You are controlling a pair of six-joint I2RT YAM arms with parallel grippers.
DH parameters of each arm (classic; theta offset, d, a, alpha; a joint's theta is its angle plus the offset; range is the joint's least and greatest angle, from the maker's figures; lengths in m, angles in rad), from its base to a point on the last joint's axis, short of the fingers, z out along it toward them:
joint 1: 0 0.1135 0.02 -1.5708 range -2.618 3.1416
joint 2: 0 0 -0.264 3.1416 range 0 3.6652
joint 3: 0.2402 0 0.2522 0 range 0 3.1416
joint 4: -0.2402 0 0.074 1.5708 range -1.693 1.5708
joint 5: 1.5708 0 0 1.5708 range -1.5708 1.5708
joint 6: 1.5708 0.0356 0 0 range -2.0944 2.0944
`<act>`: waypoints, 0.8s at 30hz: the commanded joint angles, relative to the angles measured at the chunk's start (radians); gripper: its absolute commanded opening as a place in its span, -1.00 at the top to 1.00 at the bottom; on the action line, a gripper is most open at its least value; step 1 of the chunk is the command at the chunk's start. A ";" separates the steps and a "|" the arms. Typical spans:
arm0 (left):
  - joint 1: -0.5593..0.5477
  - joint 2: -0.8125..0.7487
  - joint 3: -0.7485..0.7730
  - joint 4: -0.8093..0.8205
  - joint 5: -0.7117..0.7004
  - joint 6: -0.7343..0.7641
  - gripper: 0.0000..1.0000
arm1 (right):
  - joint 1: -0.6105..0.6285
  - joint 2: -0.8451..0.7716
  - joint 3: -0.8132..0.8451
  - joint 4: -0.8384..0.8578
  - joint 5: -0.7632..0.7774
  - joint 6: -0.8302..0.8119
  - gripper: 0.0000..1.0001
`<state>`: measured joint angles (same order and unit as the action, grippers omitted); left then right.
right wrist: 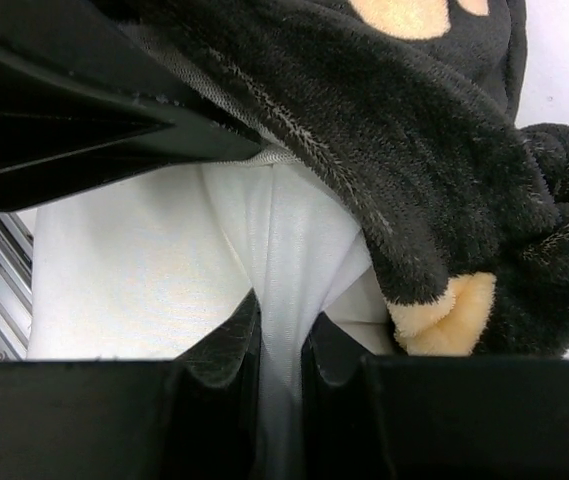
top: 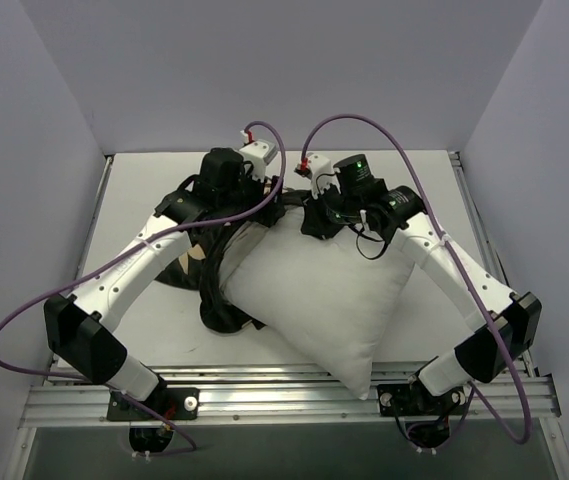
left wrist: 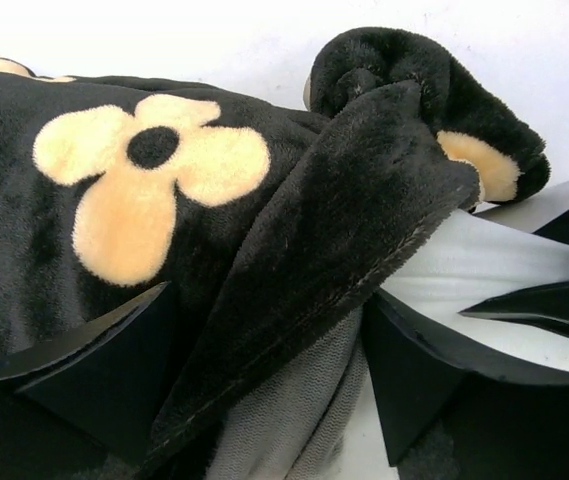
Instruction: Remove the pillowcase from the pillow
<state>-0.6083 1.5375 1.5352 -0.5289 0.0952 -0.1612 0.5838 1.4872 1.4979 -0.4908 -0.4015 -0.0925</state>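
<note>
— Roughly, how much has been done?
— Most of the plump white pillow (top: 314,300) is bared on the surface (top: 434,300). The black velvety flowered pillowcase (top: 222,300) is bunched along its far-left edge, yet to be drawn off. Pillow cloth is pinched tight by the right tool (right wrist: 282,370). The left tool (left wrist: 264,300) is spread wide around a pillowcase fold.

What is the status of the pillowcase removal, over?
Right gripper shut on pillow. Left gripper straddles pillowcase fold, grip unclear. Pillow mostly bare, nothing blocking.
</note>
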 commanded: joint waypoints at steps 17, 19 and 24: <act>0.268 0.136 0.141 0.007 -0.528 0.023 0.95 | 0.051 -0.378 -0.062 0.083 -0.045 0.065 1.00; 0.283 0.170 0.166 0.004 -0.586 0.051 0.95 | 0.051 -0.416 -0.062 0.071 -0.059 0.082 1.00; 0.338 0.223 0.157 0.035 -0.632 0.074 0.95 | 0.050 -0.513 -0.051 0.046 -0.048 0.128 1.00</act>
<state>-0.4084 1.7023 1.6730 -0.5560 -0.2169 -0.1734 0.6342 1.1221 1.3987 -0.4469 -0.3691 -0.0177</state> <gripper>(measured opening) 0.064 0.087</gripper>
